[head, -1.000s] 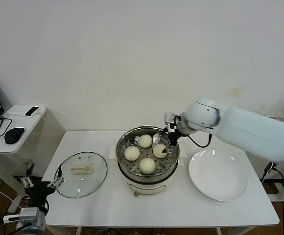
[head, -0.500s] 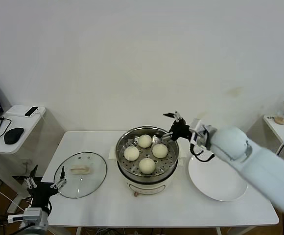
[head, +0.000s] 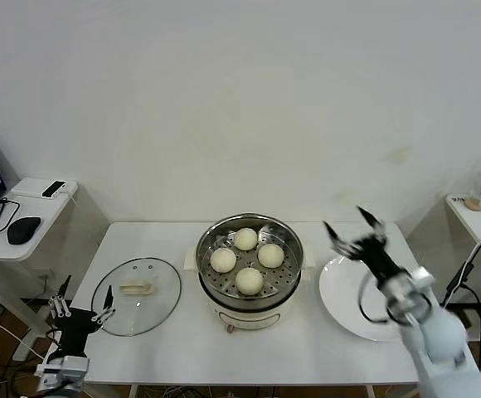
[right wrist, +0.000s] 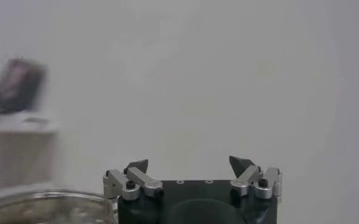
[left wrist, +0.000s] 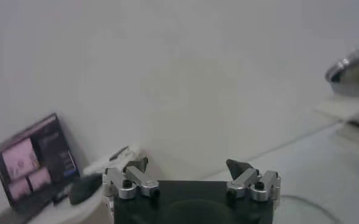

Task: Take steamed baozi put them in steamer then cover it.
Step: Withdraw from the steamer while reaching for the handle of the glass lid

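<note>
White table [head: 182,340] against plain white wall [head: 224,99]. Steamer [head: 250,294] at centre, four steamed baozi [head: 250,280] on its tray. Cover [head: 137,295] at 9 o'clock, flat on table; white plate [head: 344,311] at 3 o'clock. Side desk [head: 17,236] at far 9 o'clock carries mouse [head: 24,229]. Right gripper [head: 357,232] above plate, fingers spread, empty. Left gripper [head: 81,308] at 8 o'clock by table edge, fingers spread, empty.

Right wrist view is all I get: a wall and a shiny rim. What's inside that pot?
Observer: Four buns sit on the tray inside the steamer.
Operator: Is it covered?
Observer: No. The glass lid lies flat on the table, on the steamer's left.
Operator: Where is this gripper?
Observer: The right gripper is open and empty, above the far edge of a bare white plate.
Operator: And the other?
Observer: The left gripper is open at the table's near left corner, beside the lid.
</note>
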You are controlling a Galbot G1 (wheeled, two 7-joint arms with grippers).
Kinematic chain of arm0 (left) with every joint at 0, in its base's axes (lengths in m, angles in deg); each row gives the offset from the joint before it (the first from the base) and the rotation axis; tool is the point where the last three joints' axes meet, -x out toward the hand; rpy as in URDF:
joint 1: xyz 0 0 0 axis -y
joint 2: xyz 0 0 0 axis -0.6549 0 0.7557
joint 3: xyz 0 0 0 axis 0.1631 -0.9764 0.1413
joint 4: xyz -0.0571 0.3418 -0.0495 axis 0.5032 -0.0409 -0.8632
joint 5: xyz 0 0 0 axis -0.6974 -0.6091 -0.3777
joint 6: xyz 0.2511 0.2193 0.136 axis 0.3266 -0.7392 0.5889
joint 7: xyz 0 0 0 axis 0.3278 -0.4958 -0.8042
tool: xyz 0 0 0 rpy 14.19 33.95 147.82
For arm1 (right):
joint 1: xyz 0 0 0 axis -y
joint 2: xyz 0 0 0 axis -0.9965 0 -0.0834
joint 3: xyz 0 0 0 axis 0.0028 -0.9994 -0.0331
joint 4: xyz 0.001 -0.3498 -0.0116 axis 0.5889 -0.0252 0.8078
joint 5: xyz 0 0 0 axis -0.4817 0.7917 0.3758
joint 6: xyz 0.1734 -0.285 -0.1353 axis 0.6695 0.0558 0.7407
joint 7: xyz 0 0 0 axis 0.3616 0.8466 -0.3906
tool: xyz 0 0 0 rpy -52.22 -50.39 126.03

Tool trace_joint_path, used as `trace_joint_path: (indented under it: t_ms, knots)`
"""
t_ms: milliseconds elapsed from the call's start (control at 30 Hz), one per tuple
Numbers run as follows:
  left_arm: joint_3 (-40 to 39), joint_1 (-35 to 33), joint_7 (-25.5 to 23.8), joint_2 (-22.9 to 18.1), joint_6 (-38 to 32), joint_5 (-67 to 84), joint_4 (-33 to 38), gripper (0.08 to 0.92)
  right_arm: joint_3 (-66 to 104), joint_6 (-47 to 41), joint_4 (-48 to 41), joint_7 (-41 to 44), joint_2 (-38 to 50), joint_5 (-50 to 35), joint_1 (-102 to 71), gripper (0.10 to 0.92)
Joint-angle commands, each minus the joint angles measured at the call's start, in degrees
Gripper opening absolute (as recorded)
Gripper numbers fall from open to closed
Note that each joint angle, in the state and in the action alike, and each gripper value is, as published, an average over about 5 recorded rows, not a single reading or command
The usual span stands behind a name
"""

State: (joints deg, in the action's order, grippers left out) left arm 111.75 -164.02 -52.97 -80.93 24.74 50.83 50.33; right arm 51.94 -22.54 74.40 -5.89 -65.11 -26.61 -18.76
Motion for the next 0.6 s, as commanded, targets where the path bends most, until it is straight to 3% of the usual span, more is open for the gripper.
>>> trace_joint_path:
  t_ms: [33, 200, 600]
  knots:
    - [0.1, -1.8, 4.9, 4.2, -8.2, -45.8, -9.0, 0.823, 18.0, 6.7, 0.2, 0.1, -12.8, 2.0, -15.3, 0.823]
    - [-2.4, 0.2, 5.1, 6.2, -8.0, -54.7, -14.7, 0.823, 18.5, 6.3, 0.6, 0.0, -14.2, 2.3, -16.1, 0.823]
    - [-11.6, 15.5, 2.4, 7.6, -5.9, -56.5, -25.6, 0.823, 19.1, 7.7, 2.8, 0.6, -17.2, 4.9, -20.0, 0.823]
